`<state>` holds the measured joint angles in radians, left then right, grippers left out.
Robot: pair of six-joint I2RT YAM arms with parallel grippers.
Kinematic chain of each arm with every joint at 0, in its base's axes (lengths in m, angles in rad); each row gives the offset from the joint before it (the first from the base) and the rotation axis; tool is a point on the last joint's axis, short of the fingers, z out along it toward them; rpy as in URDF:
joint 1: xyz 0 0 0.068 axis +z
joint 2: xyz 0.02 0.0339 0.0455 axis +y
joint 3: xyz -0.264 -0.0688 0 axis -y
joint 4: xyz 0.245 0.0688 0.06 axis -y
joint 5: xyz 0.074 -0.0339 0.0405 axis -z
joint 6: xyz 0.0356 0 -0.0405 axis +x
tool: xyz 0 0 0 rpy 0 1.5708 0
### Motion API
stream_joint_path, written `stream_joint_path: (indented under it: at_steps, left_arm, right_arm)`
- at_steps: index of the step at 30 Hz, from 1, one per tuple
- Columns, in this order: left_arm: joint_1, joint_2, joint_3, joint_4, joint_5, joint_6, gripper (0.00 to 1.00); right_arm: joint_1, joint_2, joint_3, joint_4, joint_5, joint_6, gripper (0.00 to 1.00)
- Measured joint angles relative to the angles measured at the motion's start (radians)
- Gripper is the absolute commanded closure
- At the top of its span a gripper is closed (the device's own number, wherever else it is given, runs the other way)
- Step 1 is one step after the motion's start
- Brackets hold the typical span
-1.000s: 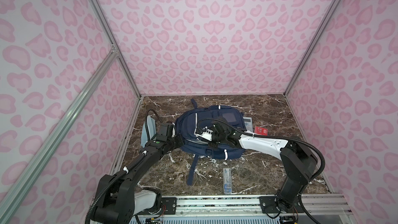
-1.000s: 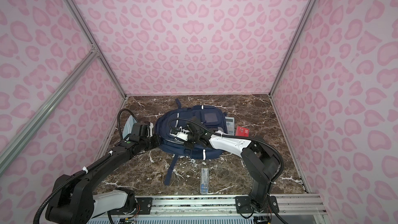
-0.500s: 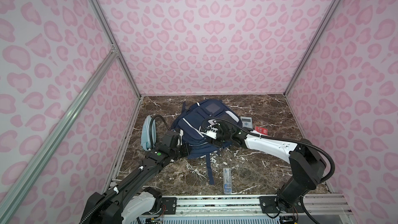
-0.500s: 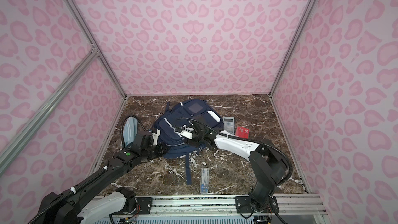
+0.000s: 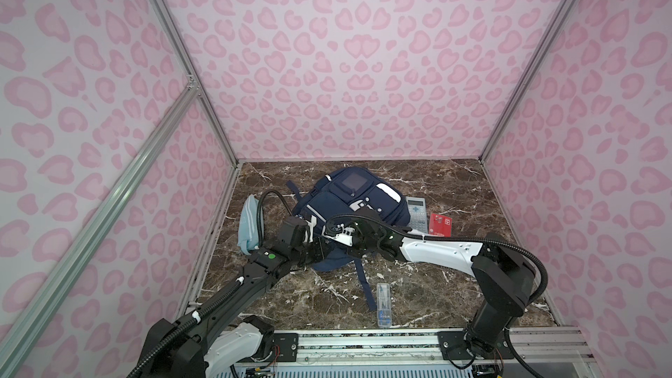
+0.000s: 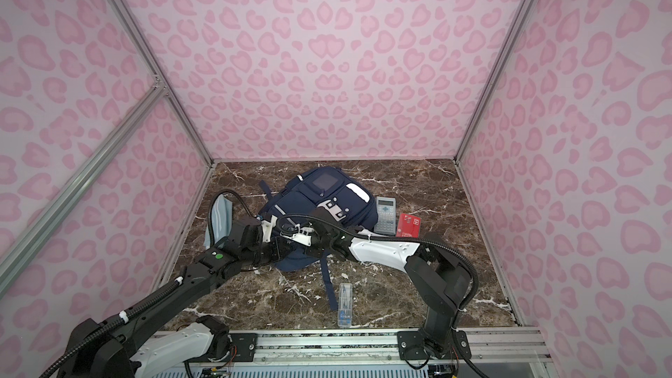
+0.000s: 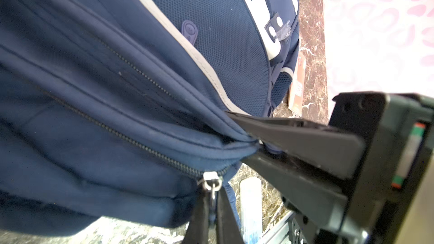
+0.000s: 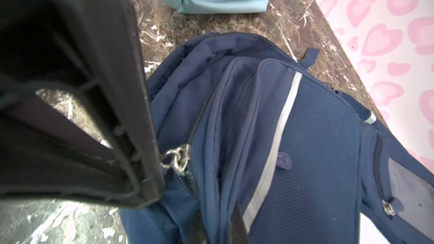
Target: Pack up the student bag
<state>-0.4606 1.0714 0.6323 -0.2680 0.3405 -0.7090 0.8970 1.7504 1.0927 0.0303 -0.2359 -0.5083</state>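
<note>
Student bag (image 5: 349,205) lies flat around the middle of the worktop (image 5: 429,296), a little toward the far edge and the left edge, with 1 strap (image 5: 365,285) trailing toward the near edge. I have both arms on its near end. My right gripper has its fingers clamped on a fold of the navy fabric. My left gripper has its fingers pinched together on the zip pull (image 7: 212,185) of the track beside that fold.

The teeth I can see run meshed up to the slider, so I judge the step in hand to be unzipping a compartment, barely begun. Next I would draw the pull along the track while the right hold keeps the cloth taut, following the curve so the slider does not jam.

4 items lie outside the bag: the pencil pouch (image 5: 249,225) at the left edge, the calculator (image 5: 415,214) just beside the bag's right side, the red card (image 5: 440,224) next to it, and the clear case (image 5: 384,303) near the near edge.
</note>
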Motion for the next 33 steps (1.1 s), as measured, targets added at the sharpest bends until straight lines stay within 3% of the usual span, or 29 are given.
stream_joint_path:
  at_steps: [8, 14, 17, 21, 23, 26, 30, 32, 33]
  left_arm:
    - [0.306, 0.017, 0.009, -0.033, 0.039, 0.060, 0.97]
    - [0.373, 0.034, 0.006, -0.016, 0.054, 0.078, 0.97]
    - [0.339, -0.003, -0.026, 0.009, 0.068, 0.073, 0.97]
    - [0.225, -0.038, -0.053, 0.021, 0.031, 0.030, 0.97]
    - [0.153, -0.044, -0.048, 0.019, 0.015, 0.013, 0.97]
    - [0.069, -0.053, -0.027, 0.009, 0.016, -0.016, 0.97]
    - [0.042, -0.064, -0.013, 0.008, 0.038, -0.050, 0.97]
    - [0.039, -0.064, -0.012, 0.009, 0.052, -0.056, 0.97]
    - [0.038, -0.064, -0.012, 0.009, 0.056, -0.058, 0.97]
  right_arm:
    - [-0.058, -0.051, -0.065, 0.048, -0.114, -0.076, 1.00]
    - [-0.143, -0.066, -0.074, 0.048, -0.209, -0.117, 1.00]
    - [-0.200, -0.079, -0.068, 0.023, -0.243, -0.123, 0.70]
    - [-0.202, -0.140, -0.063, -0.071, -0.166, -0.094, 0.38]
    - [-0.177, -0.179, -0.063, -0.088, -0.137, -0.073, 0.30]
    - [-0.114, -0.208, -0.049, -0.084, -0.132, -0.051, 0.31]
    - [-0.056, -0.156, -0.015, -0.073, -0.114, -0.044, 0.40]
    - [-0.035, -0.109, 0.008, -0.074, -0.098, -0.045, 0.56]
    - [-0.026, -0.085, 0.024, -0.082, -0.093, -0.047, 0.71]
